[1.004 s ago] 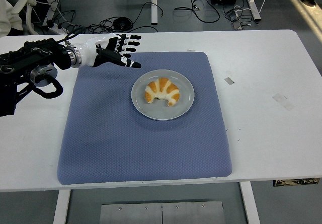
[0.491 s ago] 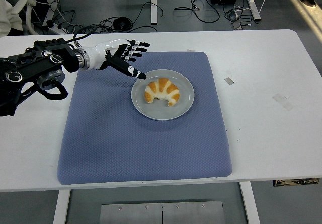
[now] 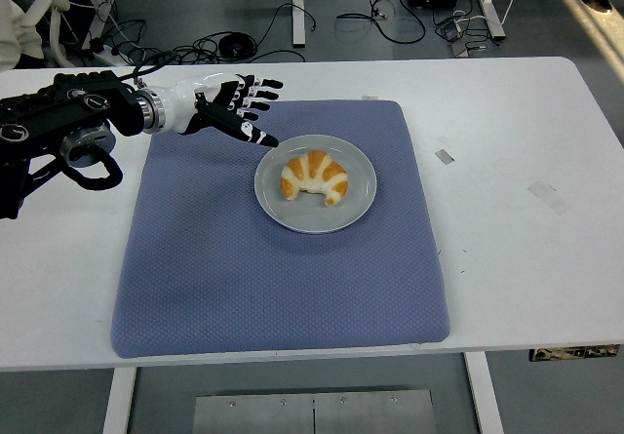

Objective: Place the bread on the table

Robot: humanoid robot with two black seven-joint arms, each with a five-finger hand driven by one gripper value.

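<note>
A golden croissant with white stripes (image 3: 314, 177) lies on a round grey plate (image 3: 359, 205) in the upper middle of a blue mat (image 3: 273, 278). My left hand (image 3: 244, 110) hovers over the mat's far left part, just left of the plate and apart from the bread. Its white and black fingers (image 3: 265, 85) are spread and hold nothing. The thumb points toward the plate's rim. The right arm does not show.
The white table (image 3: 517, 210) has bare room right of the mat, with small tape marks (image 3: 444, 156). Cables and table legs lie on the floor beyond the far edge. A pale cloth (image 3: 19, 19) shows at the top left.
The left hand swung toward the plate, then drew back slightly left and up. Its fingers stay spread. Croissant and plate have not moved.
</note>
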